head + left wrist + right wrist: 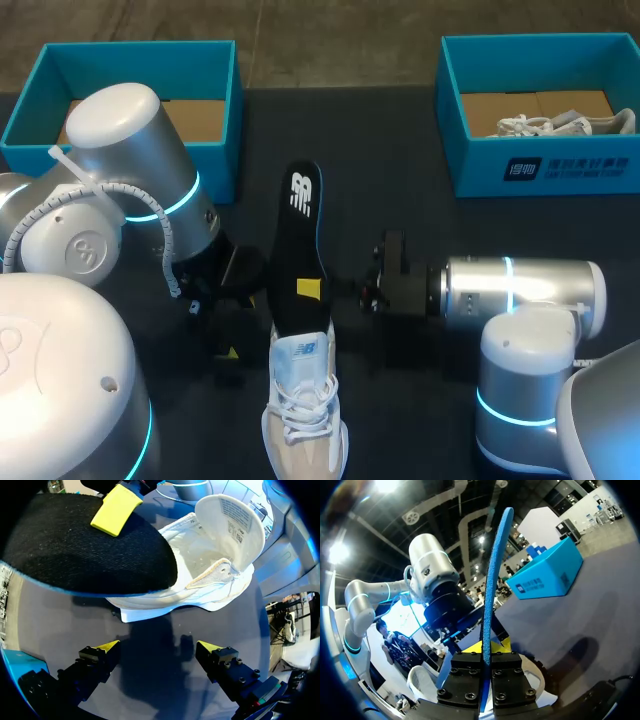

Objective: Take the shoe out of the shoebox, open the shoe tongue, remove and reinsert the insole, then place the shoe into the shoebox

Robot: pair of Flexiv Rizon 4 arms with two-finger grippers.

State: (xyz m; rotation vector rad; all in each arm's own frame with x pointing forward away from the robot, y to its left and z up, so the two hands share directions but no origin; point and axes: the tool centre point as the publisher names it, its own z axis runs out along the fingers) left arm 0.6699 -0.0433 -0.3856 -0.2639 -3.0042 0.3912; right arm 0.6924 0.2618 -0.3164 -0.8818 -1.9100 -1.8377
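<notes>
Closest to the head camera, my left arm [120, 150] fills the near left corner and hides most of its own gripper from above; my right arm [520, 290] comes in low from the right, its base cut off at the corner. Both work over the dark table [400, 200]. At the far left stands the left shoebox [140, 55], its near wall partly covered by the left arm, with only a bare brown floor showing inside. The right shoebox [540, 170] at the far right runs off the edge and holds a second shoe [560, 125], seen only in part over the wall. The white shoe [303, 400] lies out on the table between the arms, toe toward the camera and clipped by the frame. From the left wrist its tongue [232, 525] stands lifted up. The black insole [300, 240] slants up and away from the shoe's opening; its near end covers the heel, but it is held above the shoe, not inside it. The right gripper [482, 652] is clamped on the insole, which shows edge-on between the fingers; one yellow fingertip [116, 509] lies on the insole's upper face, the other is hidden beneath. The left gripper [157, 647] hangs beside the shoe, fingers spread wide with nothing between them.
</notes>
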